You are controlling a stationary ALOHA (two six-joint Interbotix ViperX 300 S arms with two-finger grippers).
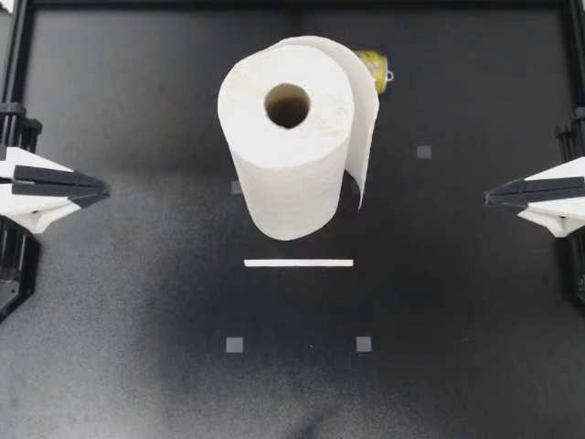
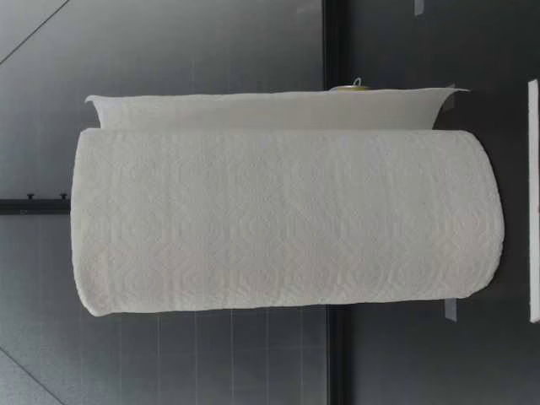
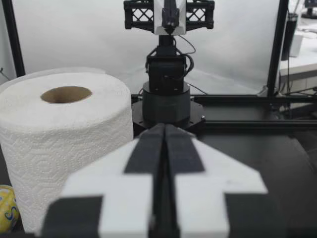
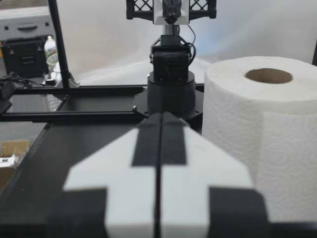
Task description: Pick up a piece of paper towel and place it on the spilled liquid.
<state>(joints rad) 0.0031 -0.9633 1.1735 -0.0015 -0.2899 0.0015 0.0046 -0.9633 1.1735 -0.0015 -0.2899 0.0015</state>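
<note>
Top view shows the paper towel roll [image 1: 288, 137] standing upright mid-table, its loose sheet [image 1: 367, 137] hanging free on the side facing my right gripper [image 1: 489, 194]. That gripper and my left gripper [image 1: 102, 189] sit at the table [image 1: 457, 366] edges, well apart from the roll, fingers closed together and holding nothing. The reach likely calls for the right gripper to open and pinch the flap low down while the left braces the roll against tipping. White, embossed and thick around a cardboard core, the roll hides most of a small yellow can [image 1: 373, 69] behind it; no spill is visible.
</note>
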